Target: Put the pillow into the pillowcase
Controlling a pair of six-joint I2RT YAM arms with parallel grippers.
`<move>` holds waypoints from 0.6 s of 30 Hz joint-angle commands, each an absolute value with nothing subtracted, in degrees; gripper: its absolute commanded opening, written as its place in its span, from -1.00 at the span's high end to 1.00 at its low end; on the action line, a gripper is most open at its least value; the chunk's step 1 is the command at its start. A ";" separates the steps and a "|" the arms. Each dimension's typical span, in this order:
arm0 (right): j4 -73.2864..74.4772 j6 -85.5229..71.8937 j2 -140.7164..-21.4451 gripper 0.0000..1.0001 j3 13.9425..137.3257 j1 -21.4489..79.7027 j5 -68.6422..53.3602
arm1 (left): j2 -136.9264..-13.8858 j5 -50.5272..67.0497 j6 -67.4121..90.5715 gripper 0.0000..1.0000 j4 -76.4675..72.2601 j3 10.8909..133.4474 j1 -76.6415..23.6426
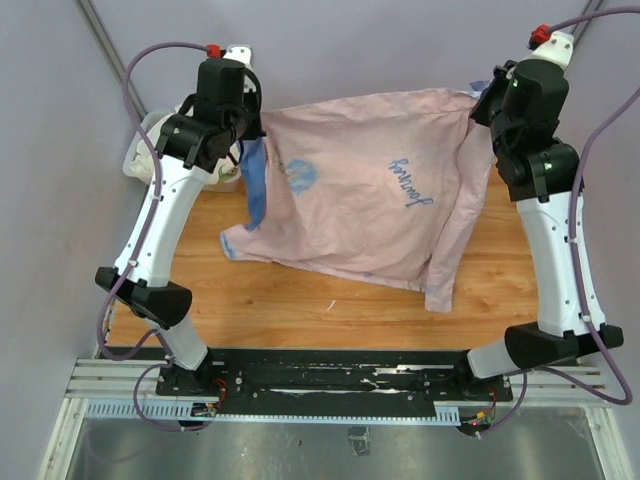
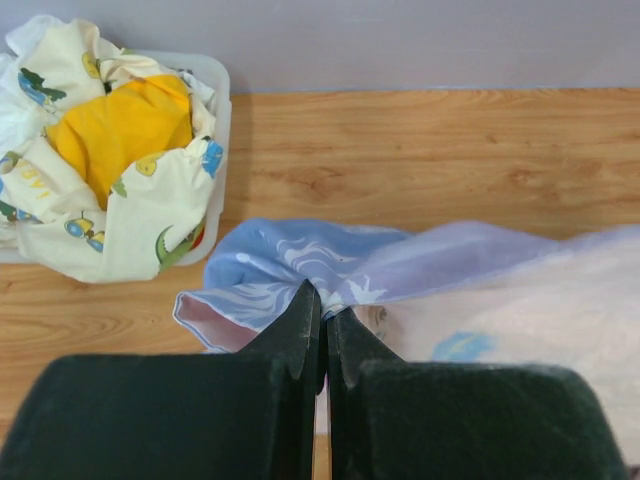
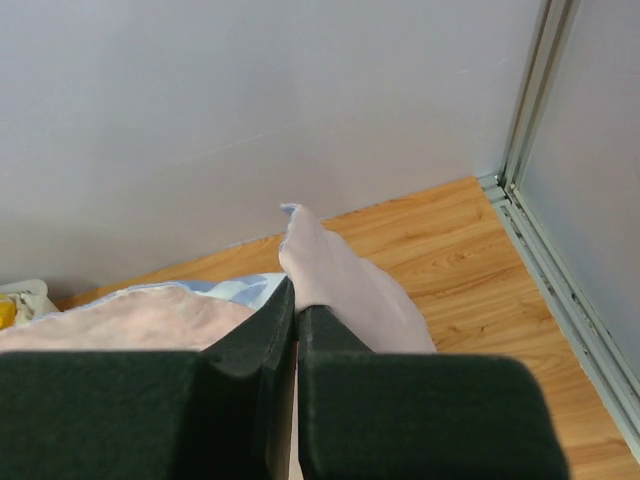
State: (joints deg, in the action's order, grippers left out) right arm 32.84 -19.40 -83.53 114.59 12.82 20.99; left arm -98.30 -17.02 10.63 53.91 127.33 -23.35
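The pillowcase point(image 1: 370, 190) hangs spread between both grippers above the table, pale pink reverse side up, with a blue patch and mirrored lettering showing through. My left gripper point(image 1: 247, 135) is shut on its far left edge, where blue printed fabric point(image 2: 300, 265) bunches at the fingertips. My right gripper point(image 1: 482, 100) is shut on its far right corner, and a pale pink fold point(image 3: 340, 275) sticks out past the jaws. The pillow itself does not show; I cannot tell whether it is inside the case.
A white bin point(image 2: 222, 130) holding a white-and-yellow cloth bundle point(image 2: 110, 150) stands at the far left of the wooden table point(image 1: 300, 300). Grey walls close in behind, and a metal rail point(image 3: 560, 290) runs along the right edge.
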 commanded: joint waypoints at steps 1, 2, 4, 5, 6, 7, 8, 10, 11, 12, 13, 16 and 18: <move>28.73 -20.85 -75.62 0.99 113.08 11.98 19.43 | -90.43 -15.63 12.13 0.95 49.11 126.26 -23.02; 28.96 -21.73 -73.79 0.99 111.35 11.97 19.24 | -88.58 -15.76 12.39 0.93 49.02 124.46 -23.03; 28.16 -23.16 -69.71 0.99 107.53 11.98 18.78 | -85.14 -15.99 12.85 0.89 48.85 120.82 -23.03; 27.87 -23.66 -68.33 0.99 106.09 11.96 18.65 | -83.58 -16.25 13.12 0.88 48.48 119.33 -22.98; 27.72 -23.93 -67.66 0.99 105.40 11.95 18.71 | -82.45 -16.52 13.21 0.83 48.06 118.24 -23.02; 27.67 -24.07 -67.56 0.99 105.39 12.00 18.61 | -81.85 -16.82 12.87 0.82 47.49 117.65 -22.98; 27.24 -23.81 -68.22 0.99 105.92 11.96 18.22 | -81.82 -17.79 12.39 0.81 46.61 117.45 -23.02; 26.73 -22.56 -71.27 0.99 109.03 12.01 18.09 | -83.75 -19.29 10.80 0.80 45.52 118.74 -22.97; 26.62 -22.05 -73.41 0.99 110.91 12.02 17.95 | -85.75 -19.08 10.25 0.76 45.97 121.11 -22.99; 26.71 -21.59 -75.70 0.99 113.29 12.00 17.68 | -88.27 -18.55 10.02 0.73 46.35 124.53 -22.90; 27.23 -21.35 -78.25 0.99 116.81 12.00 16.84 | -91.19 -17.71 10.12 0.75 46.82 126.69 -22.79; 29.55 -20.80 -83.73 0.99 122.38 12.03 15.75 | -95.13 -16.45 11.07 0.95 48.28 130.90 -22.51; 30.49 -20.99 -83.84 0.99 123.30 11.98 14.76 | -95.12 -16.11 11.60 1.00 49.07 131.18 -22.52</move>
